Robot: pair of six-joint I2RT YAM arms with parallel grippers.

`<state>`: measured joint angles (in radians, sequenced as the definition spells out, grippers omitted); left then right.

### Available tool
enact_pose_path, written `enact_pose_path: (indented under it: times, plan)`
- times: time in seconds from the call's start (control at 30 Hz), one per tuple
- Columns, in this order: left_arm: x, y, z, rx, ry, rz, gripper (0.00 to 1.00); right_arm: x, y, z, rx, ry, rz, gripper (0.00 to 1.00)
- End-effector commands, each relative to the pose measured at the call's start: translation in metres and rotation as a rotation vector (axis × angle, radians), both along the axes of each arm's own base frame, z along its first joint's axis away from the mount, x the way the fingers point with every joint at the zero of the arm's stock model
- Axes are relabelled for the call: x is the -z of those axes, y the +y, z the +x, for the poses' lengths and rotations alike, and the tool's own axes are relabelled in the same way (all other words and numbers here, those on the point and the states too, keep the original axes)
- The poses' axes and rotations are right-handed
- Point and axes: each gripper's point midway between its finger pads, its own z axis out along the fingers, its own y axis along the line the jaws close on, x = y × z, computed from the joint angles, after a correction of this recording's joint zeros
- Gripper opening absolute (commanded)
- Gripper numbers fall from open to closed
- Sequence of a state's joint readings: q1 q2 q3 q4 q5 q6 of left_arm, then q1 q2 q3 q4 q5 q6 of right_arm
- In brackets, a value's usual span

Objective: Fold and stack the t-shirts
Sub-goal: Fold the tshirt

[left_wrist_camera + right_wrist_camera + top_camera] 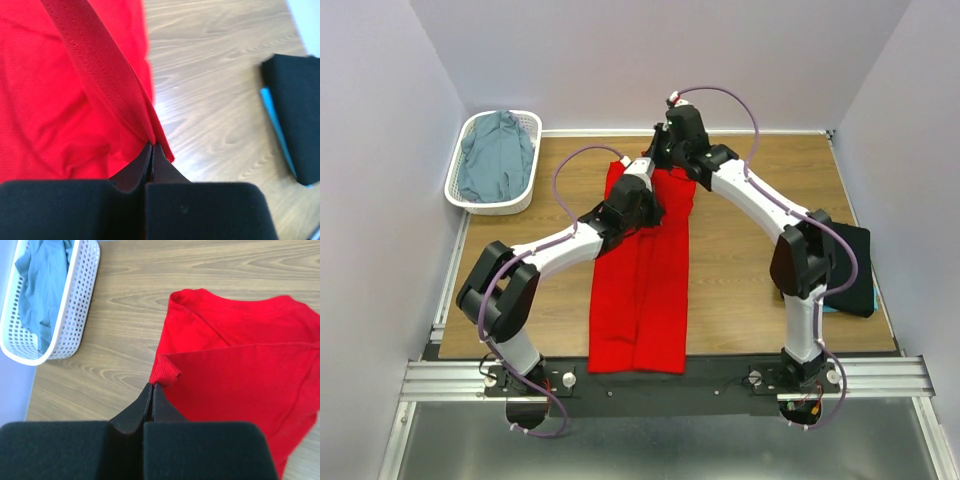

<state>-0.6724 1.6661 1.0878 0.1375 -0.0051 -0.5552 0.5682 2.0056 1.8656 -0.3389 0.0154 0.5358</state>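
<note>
A bright red t-shirt point(645, 300) lies as a long narrow strip down the middle of the table, from the near edge to the far side. My left gripper point(652, 208) is over its far half, shut on a hemmed edge of the red cloth point(60, 110), which rises from the jaws. At the shirt's far end my right gripper point(658, 152) is shut on a bunched corner of the red t-shirt point(240, 375). A folded black t-shirt point(850, 262) point(297, 115) lies at the right edge on top of a teal one point(275, 120). A grey-blue t-shirt point(498, 160) point(42, 285) lies crumpled in the basket.
The white lattice basket point(534, 150) point(75, 305) stands at the far left corner against the wall. White walls close in the wooden table point(750, 200) on three sides. A metal rail point(670, 378) with both arm bases runs along the near edge.
</note>
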Motion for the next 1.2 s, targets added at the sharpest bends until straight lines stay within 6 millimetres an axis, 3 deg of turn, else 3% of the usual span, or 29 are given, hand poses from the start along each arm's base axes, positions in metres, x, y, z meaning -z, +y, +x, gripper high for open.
enact_pose_path:
  times: [0.0,0.2,0.57,0.87,1.17]
  plan:
    - [0.016,0.019,-0.005,-0.072,0.066,0.012,0.00,-0.017,0.023,0.017,-0.024,-0.101,0.000,0.01]
    - [0.037,0.044,-0.001,-0.142,0.115,0.019,0.00,0.002,0.047,0.021,-0.062,-0.089,-0.009,0.00]
    - [0.055,0.071,0.001,-0.201,0.161,0.025,0.00,-0.004,0.064,0.032,-0.074,-0.111,0.028,0.01]
    - [0.062,0.081,-0.004,-0.223,0.179,0.029,0.00,-0.011,0.078,0.028,-0.104,-0.128,0.044,0.00]
    - [0.079,0.093,-0.010,-0.249,0.215,0.041,0.00,0.009,0.095,0.025,-0.128,-0.107,0.029,0.00]
